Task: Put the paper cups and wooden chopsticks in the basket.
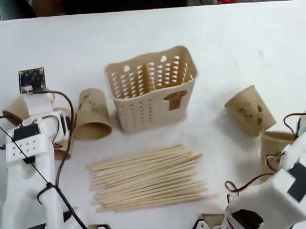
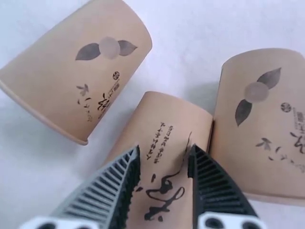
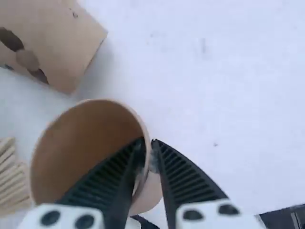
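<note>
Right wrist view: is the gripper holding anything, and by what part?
A paper cup, pinched at its rim by the right gripper, one finger inside, one outside.

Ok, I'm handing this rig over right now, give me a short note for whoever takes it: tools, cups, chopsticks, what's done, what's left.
Left tool: open, straddling the middle cup of three lying left of the basket.
Right tool: shut on the rim of a cup right of the basket; another cup lies beside it.
Chopsticks: one pile, on the robot's side of the basket.
Done: nothing, the basket looks empty.
Left: all five cups and all the chopsticks.
</note>
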Controlling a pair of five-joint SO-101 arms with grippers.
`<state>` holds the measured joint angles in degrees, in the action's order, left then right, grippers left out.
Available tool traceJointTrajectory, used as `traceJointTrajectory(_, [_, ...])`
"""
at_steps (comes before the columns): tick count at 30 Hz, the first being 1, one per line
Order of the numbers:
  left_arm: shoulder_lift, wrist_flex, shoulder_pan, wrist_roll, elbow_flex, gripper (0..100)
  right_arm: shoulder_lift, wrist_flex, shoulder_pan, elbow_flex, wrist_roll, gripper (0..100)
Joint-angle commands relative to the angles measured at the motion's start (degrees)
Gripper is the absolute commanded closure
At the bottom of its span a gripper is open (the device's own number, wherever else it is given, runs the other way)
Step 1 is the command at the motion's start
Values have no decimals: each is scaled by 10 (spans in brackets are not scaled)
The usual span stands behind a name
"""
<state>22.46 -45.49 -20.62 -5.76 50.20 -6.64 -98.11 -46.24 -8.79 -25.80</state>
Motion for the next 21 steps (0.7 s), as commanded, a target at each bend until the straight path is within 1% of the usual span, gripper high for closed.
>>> traceJointTrajectory(1, [-10, 1, 4, 4, 20, 827, 83, 4, 12, -60, 32, 982])
traceJointTrajectory(4, [-10, 1, 4, 4, 20, 827, 135, 5, 47, -98, 55, 982])
traceJointTrajectory(7, [-10, 1, 4, 4, 20, 827, 182, 7, 119, -134, 112, 981])
traceJointTrajectory(11, [-11, 1, 4, 4, 21, 827, 233, 44, 273, -148, 230, 981])
traceJointTrajectory(15, [-11, 1, 4, 4, 21, 827, 245, 111, 432, -147, 300, 981])
traceJointTrajectory(18, [-11, 1, 4, 4, 21, 827, 247, 156, 514, -149, 338, 981])
traceJointTrajectory(21, [-11, 1, 4, 4, 21, 827, 247, 194, 569, -148, 364, 981])
